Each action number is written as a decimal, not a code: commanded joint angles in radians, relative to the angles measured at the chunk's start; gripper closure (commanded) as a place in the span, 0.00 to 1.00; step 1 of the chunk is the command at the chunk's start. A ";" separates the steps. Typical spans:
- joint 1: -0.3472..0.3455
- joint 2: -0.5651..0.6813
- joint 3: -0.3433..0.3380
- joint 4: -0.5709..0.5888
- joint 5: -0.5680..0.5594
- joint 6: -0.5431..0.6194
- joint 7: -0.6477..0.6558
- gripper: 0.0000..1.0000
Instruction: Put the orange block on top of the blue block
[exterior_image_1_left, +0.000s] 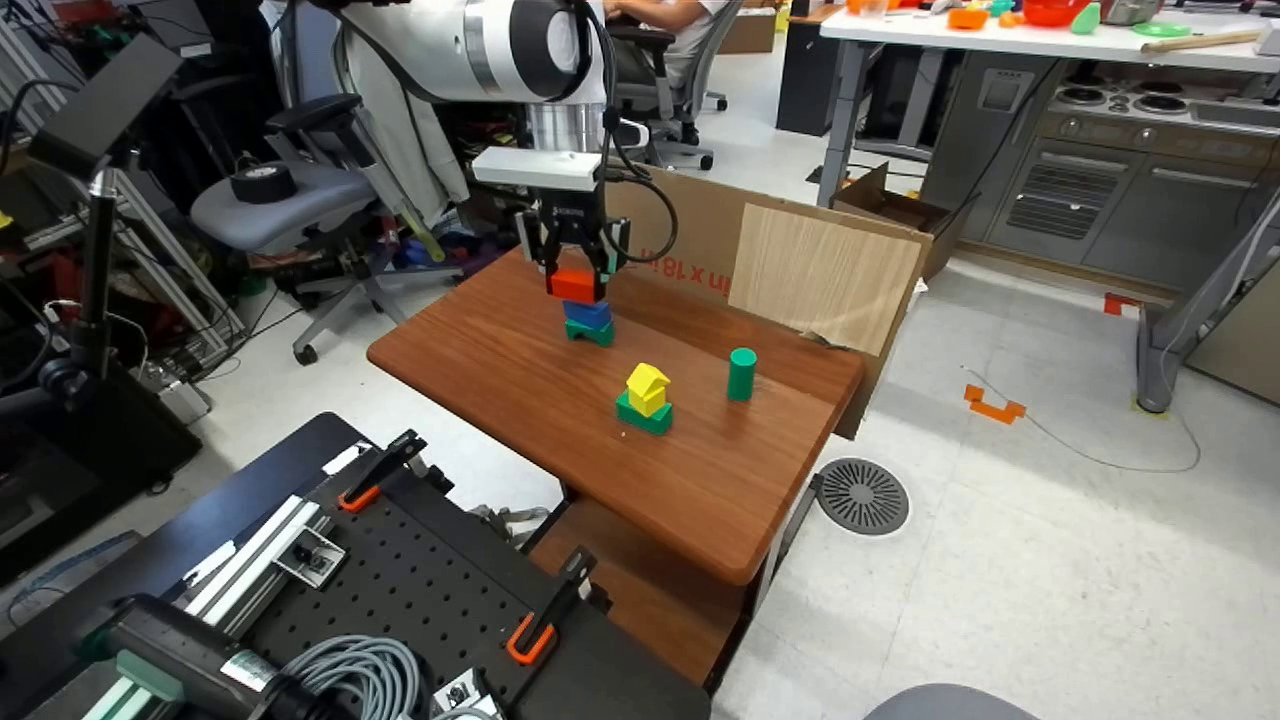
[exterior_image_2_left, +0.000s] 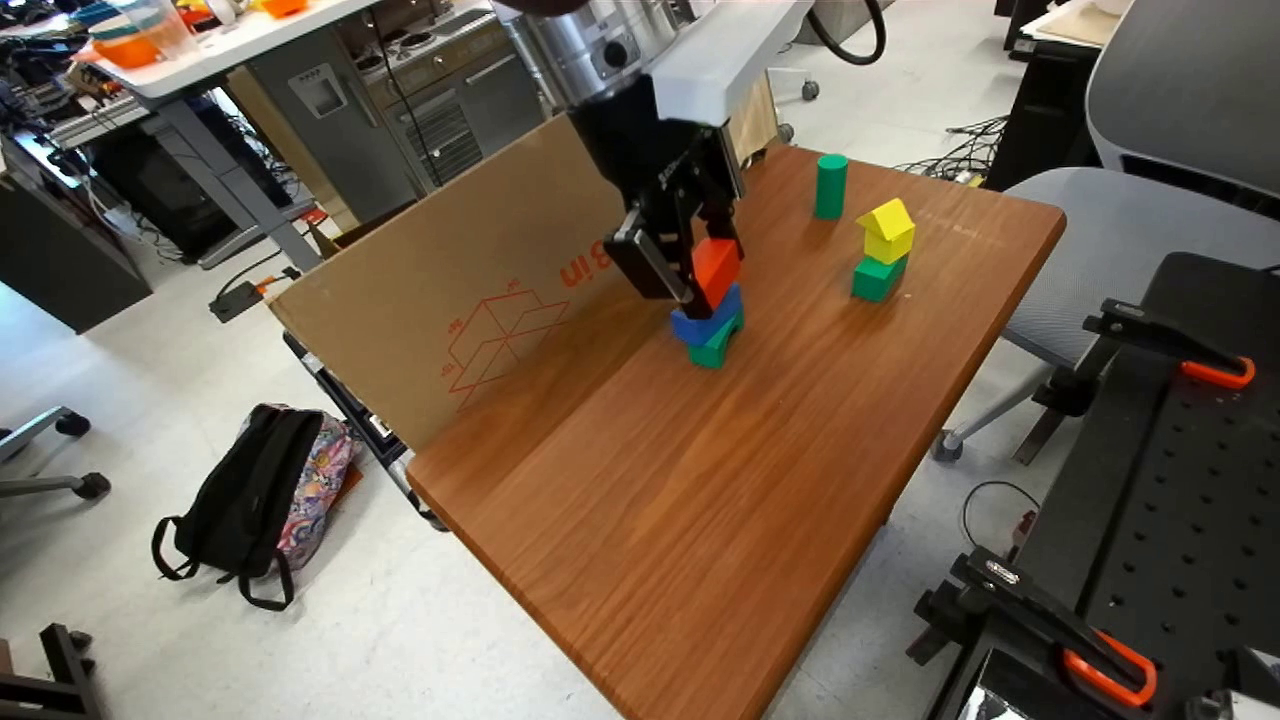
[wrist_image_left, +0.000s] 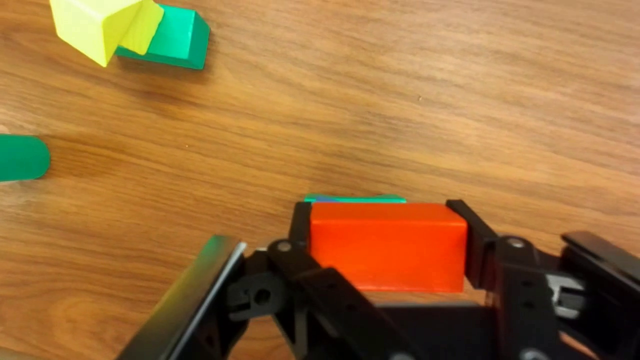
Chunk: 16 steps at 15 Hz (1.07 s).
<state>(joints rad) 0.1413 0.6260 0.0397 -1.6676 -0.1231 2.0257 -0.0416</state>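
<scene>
The orange block (exterior_image_1_left: 573, 286) is between the fingers of my gripper (exterior_image_1_left: 577, 290), which is shut on it by its two ends. The orange block also shows in an exterior view (exterior_image_2_left: 716, 268) and fills the jaws in the wrist view (wrist_image_left: 390, 252). The blue block (exterior_image_1_left: 588, 316) lies right below it, on top of a green arch-shaped block (exterior_image_1_left: 590, 333); both show in an exterior view too, the blue block (exterior_image_2_left: 706, 326) over the green arch. In the wrist view the orange block hides nearly all of the blue block. I cannot tell whether orange and blue touch.
A green cylinder (exterior_image_1_left: 741, 375) stands upright on the brown table (exterior_image_1_left: 500, 350). A stack of yellow blocks (exterior_image_1_left: 647, 390) on a green block (exterior_image_1_left: 644, 413) stands nearby. A cardboard panel (exterior_image_2_left: 480, 290) rises along one table edge, close behind the gripper.
</scene>
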 joint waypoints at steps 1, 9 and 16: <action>-0.020 0.026 0.012 0.046 0.002 -0.031 -0.038 0.58; -0.021 0.025 0.017 0.040 0.005 0.000 -0.038 0.58; -0.009 0.037 0.004 0.040 -0.025 0.027 -0.019 0.58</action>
<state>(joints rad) 0.1330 0.6391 0.0429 -1.6567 -0.1310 2.0374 -0.0617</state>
